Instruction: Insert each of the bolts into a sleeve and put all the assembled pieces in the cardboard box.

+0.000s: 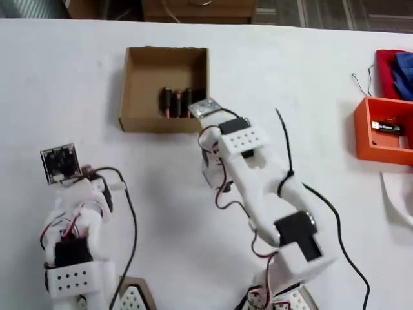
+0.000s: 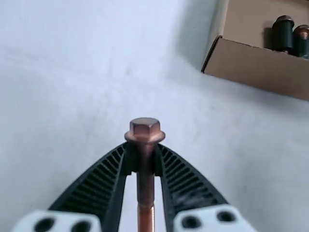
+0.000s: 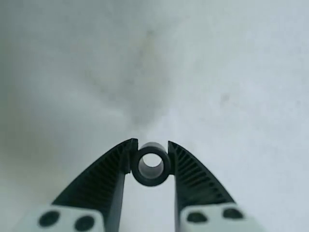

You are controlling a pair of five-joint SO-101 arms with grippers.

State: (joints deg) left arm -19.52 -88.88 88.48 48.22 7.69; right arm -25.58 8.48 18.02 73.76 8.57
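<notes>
Left claw (image 2: 145, 157) pinches a bolt (image 2: 145, 133), right claw (image 3: 150, 147) pinches a sleeve (image 3: 151, 165), not yet joined; some assembled pieces (image 1: 177, 102) already lie in the cardboard box (image 1: 155, 124) far across the desk (image 1: 64, 84).

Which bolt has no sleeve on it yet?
The bolt gripped in the left end effector: its copper shank is bare, whereas the bolts in the cardboard box already sit inside dark sleeves.

Copper bolt (image 2: 145, 131); dark grey sleeve (image 3: 151, 180); brown box (image 1: 161, 123).
</notes>
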